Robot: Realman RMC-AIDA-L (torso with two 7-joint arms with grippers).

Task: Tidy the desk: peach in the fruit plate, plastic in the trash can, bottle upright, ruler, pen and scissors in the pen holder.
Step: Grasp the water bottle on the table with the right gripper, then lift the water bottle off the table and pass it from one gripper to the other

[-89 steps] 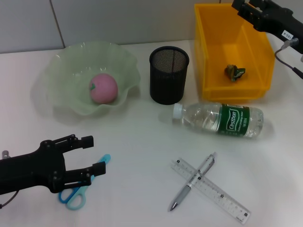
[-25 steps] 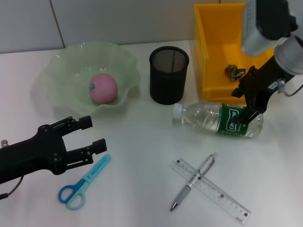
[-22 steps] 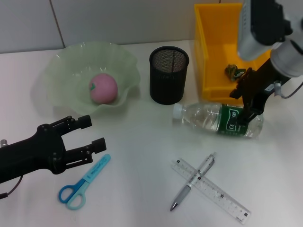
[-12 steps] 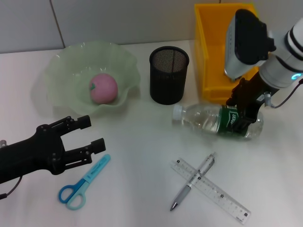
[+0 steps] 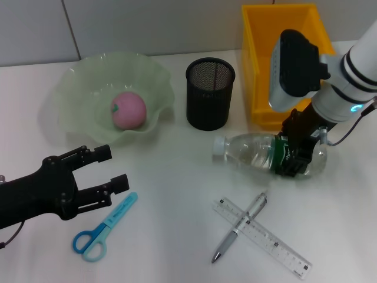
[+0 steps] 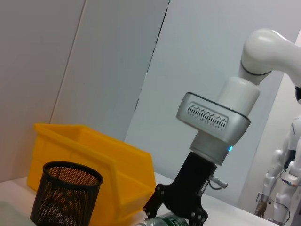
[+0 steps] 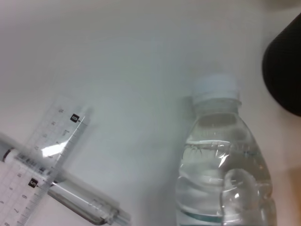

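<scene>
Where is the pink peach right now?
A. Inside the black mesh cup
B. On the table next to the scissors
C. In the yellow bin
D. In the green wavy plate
D. The peach sits in the middle of the pale green fruit plate, apart from the black pen holder, the yellow bin and the scissors.

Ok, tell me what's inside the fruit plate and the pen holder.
The fruit plate holds the pink peach. Through the pen holder's open top only dark mesh shows; its bottom is not clearly visible.
</scene>
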